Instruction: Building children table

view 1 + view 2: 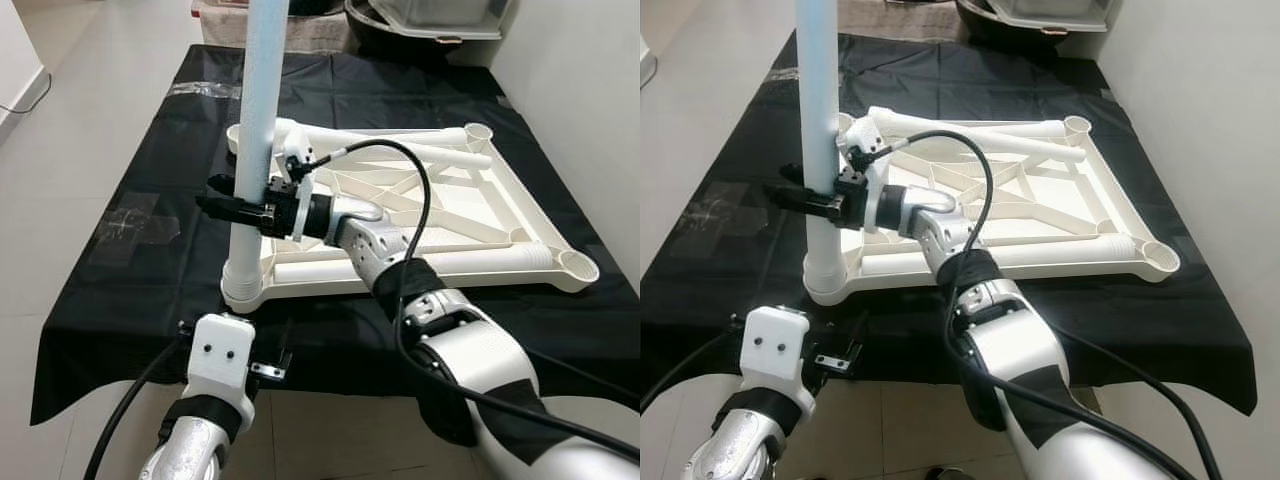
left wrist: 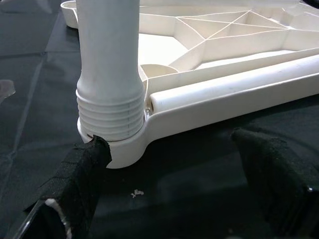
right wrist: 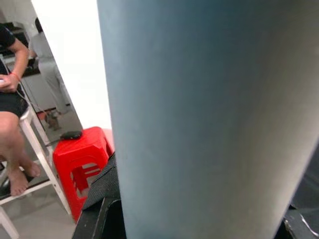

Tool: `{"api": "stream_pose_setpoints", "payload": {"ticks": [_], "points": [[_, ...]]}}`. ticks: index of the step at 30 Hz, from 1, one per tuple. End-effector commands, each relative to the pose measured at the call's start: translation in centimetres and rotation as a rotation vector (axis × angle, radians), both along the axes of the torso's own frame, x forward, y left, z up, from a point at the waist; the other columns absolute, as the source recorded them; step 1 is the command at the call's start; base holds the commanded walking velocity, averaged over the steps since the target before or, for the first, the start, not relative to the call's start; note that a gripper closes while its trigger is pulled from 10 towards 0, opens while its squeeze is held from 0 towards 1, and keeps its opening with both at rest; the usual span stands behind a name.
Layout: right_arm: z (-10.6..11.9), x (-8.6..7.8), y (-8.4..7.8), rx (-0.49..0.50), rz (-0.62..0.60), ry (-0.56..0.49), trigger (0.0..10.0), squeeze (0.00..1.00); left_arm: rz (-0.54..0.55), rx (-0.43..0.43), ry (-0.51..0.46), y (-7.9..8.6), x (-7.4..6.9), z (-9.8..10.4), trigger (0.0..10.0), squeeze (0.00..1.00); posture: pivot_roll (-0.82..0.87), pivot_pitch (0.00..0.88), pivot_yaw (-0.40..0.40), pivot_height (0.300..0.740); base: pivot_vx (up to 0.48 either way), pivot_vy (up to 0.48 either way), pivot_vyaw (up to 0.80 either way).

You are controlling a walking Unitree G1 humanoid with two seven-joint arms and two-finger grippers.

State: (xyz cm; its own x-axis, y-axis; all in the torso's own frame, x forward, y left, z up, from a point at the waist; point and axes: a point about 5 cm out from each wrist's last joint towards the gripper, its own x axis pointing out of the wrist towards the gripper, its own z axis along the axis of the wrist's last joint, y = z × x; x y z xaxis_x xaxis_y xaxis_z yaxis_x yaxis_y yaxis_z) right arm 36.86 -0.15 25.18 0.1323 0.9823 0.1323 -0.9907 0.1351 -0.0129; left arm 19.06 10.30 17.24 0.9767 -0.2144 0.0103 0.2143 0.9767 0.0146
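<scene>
The white plastic children's tabletop lies upside down on a black cloth sheet spread over a table on the pale tiled floor, ribbed underside facing up. A pale blue-white plastic table leg stands upright in the near-left corner socket, its ribbed collar seated there. The right gripper is clamped around that leg partway up, black fingers on either side of the tube. In the right wrist view the leg crowds the lens, and past it sit a red plastic stool and a seated person on a white chair.

The left gripper hovers low at the near cloth edge, its padded black fingers spread wide, one touching or just short of the socket base, holding nothing. Two more white legs lie across the tabletop's far side, and another lies along the near rim. Clear tape patches mark the cloth. Grey plastic tubs stand beyond the far edge by the white wall. No writing is readable.
</scene>
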Motion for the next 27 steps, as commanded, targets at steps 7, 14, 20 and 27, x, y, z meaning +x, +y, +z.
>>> {"api": "stream_pose_setpoints", "payload": {"ticks": [7,14,20,27], "points": [[-5.3,-1.5,-1.0,-0.202,0.138,0.032,10.0,0.0,-0.01,0.012,-0.01,-0.1,-0.1,0.0,10.0,0.0,0.11,0.217,-0.134,0.74,0.0,0.0,0.0],[-5.6,-0.7,-1.1,-0.264,0.01,0.026,10.0,0.0,-0.008,0.013,-0.011,0.0,-0.1,0.1,10.0,0.0,0.11,0.221,-0.133,0.74,0.0,0.0,0.0],[-5.7,0.3,-1.8,-0.297,-0.156,0.023,10.0,0.0,-0.006,0.015,-0.014,0.1,-0.1,0.1,10.0,0.0,0.11,0.221,-0.133,0.74,0.0,0.0,0.0],[-5.6,0.8,-2.8,-0.258,-0.264,0.023,10.0,0.0,-0.005,0.016,-0.017,0.1,0.1,0.1,10.0,0.0,0.11,0.221,-0.131,0.74,0.0,0.0,0.0]]}}
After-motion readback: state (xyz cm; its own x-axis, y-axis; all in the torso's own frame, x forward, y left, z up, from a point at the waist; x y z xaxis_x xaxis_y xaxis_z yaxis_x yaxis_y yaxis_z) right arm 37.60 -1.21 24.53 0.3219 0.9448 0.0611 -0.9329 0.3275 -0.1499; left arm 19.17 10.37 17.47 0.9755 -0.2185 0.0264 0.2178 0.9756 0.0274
